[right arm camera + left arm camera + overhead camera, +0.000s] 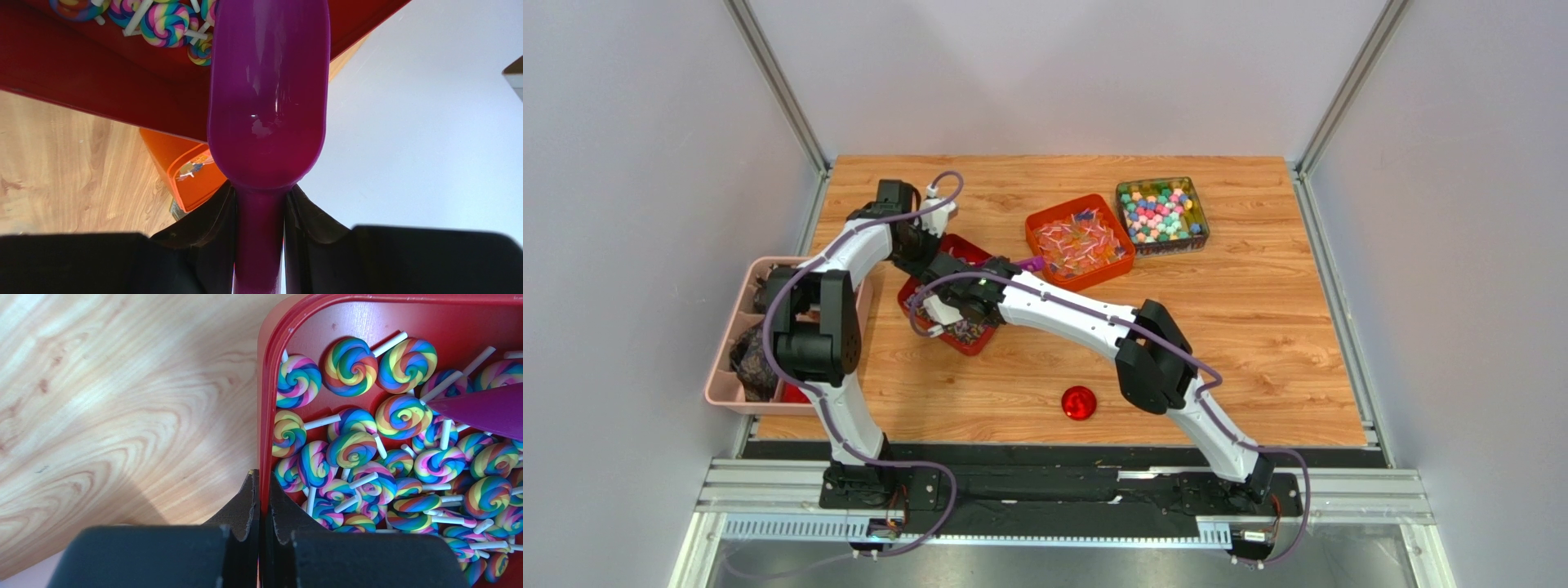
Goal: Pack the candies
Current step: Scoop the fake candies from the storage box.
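Grey walls close in a pale wooden desk. At the left, the left pincer is fully closed on the near wall of the red tray, with one finger outside over bare wood and the other inside against the heap. That bite takes only the rim. I judge that a hard shove from the scoop could twist the tray out of it or tip it. The candies, rainbow swirl lollipops piled just ahead and to the right of that pincer, would then spill onto the wood. Their white sticks lie crossed and tangled, so a scoop driven in could drag a clump over the wall rather than lift a few.

Further right, the right pincer is nearly closed, its jaws clamped on the slim handle of the purple scoop. The bowl juts straight out ahead of it, empty, with lollipops just past its tip inside the red tray. So narrow a hold might let the handle turn under load and shed sweets on the way out. An orange tray with more sweets shows just left of that handle in the wrist camera. I cannot tell which container is meant to receive the lollipops.
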